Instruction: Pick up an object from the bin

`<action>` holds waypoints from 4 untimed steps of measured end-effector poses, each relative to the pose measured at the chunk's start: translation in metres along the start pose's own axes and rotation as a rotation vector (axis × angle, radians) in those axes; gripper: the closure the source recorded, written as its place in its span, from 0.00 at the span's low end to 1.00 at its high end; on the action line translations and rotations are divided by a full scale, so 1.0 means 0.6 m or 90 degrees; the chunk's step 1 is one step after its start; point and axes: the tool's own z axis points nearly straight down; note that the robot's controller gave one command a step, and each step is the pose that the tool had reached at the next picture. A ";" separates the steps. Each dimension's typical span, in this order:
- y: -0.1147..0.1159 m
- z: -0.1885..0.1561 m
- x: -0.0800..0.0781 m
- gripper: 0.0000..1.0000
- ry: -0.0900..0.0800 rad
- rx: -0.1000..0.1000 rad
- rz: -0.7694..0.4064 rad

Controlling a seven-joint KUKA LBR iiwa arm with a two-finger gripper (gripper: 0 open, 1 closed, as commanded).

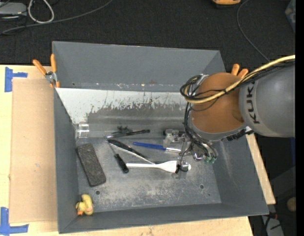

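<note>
In the camera view the arm [269,102] comes in from 3 o'clock, its orange-covered wrist [215,107] tipped down over the floor of the grey bin [142,77]. The gripper [183,167] sits low at the 3 o'clock end of a white plastic fork [152,166], right at its head. Whether it is spread or closed cannot be told. A blue pen [149,145] lies near, toward 11 o'clock.

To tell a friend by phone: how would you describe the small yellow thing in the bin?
Find the grey metal bin, then its lower left corner. There, below the dark grey rectangular block, sits a small yellow duck-like toy, alone and the only yellow thing.
</note>
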 end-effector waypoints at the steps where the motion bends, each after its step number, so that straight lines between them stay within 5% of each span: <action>1: -0.032 0.074 0.021 0.00 -0.005 -0.001 0.086; 2: -0.023 0.087 0.030 1.00 -0.003 0.000 0.062; 4: -0.022 0.081 0.032 1.00 -0.002 0.000 0.061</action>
